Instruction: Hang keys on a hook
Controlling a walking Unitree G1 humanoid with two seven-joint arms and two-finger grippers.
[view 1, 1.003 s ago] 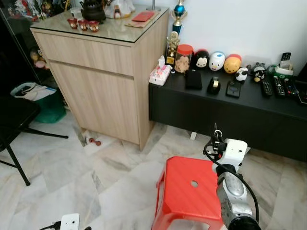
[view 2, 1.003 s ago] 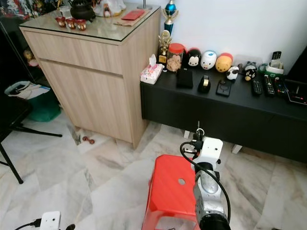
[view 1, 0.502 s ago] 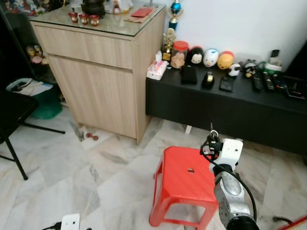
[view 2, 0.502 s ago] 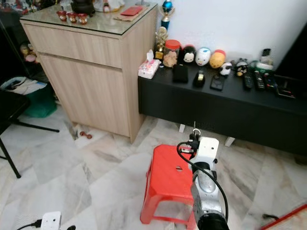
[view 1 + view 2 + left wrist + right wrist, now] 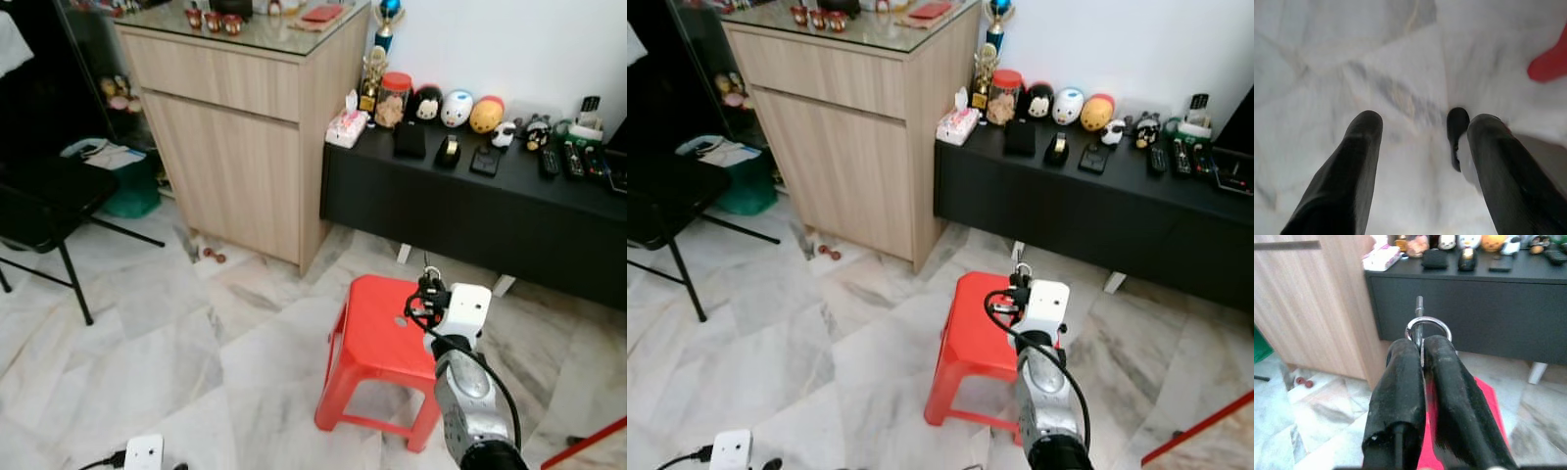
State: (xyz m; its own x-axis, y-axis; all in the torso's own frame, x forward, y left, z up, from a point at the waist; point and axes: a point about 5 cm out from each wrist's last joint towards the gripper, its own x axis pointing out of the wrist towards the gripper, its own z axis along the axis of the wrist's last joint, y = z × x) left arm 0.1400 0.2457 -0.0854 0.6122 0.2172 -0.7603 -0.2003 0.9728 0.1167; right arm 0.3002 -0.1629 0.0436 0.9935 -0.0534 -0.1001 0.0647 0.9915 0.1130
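Observation:
My right gripper (image 5: 1421,346) is raised in front of me, above the far right corner of a red stool (image 5: 377,333). Its two black fingers are shut on a silver key ring (image 5: 1429,326), and a key shaft sticks up past the ring. In the eye views the gripper (image 5: 427,290) sits at the end of the silver right arm, with the keys (image 5: 425,275) poking up from it. My left gripper (image 5: 1422,147) hangs low over the marble floor with its fingers spread open and nothing between them.
A wooden cabinet (image 5: 245,147) stands at the back left, beside a low black console (image 5: 470,211) carrying toys and remotes. A black folding chair (image 5: 44,201) and a green bin (image 5: 127,188) are on the left. The white housing of my left gripper shows at the lower left of the eye views.
The camera has pulled back and shifted, so the cabinet, console and stool sit farther off and the chair shows more. The right gripper stays shut on the keys.

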